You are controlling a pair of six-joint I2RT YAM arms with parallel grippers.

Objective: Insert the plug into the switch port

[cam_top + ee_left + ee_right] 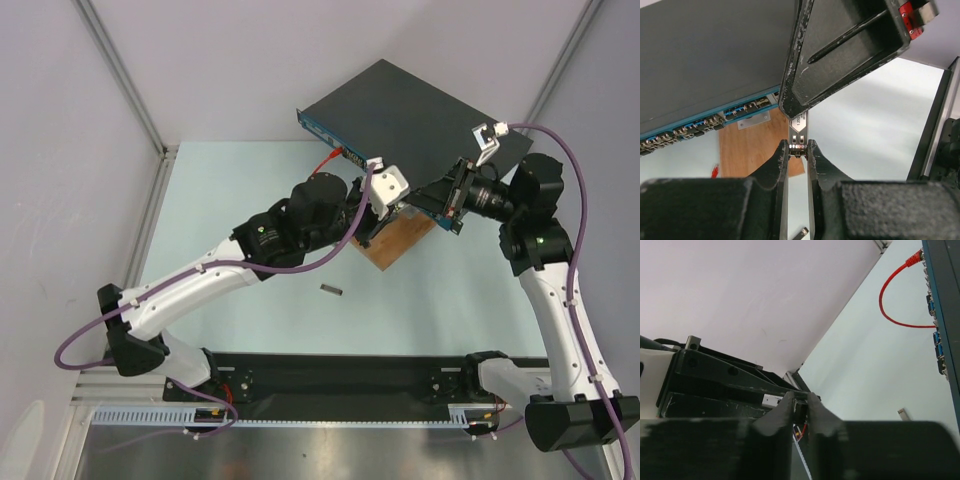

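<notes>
Elbows bent inward, both my arms meet high above the blue front of the switch (400, 110), which lies toward the far edge of the table (250, 180) with the wooden board (400, 248) by its near corner. My left pincer (797, 148) is clenched on the plug (798, 131), high above the sockets. My right pincer (800, 401) has its fingers close together there, but I cannot tell whether they grasp anything.

Left arm (200, 275) stretches high and forward, right arm (560, 300) stands bent at the elbow, and their wrists meet nose to nose. Left gripper (798, 147) pinches a plug (799, 131). Right gripper (802, 401) has its fingers nearly together at the plug's far end, grip unclear.
</notes>
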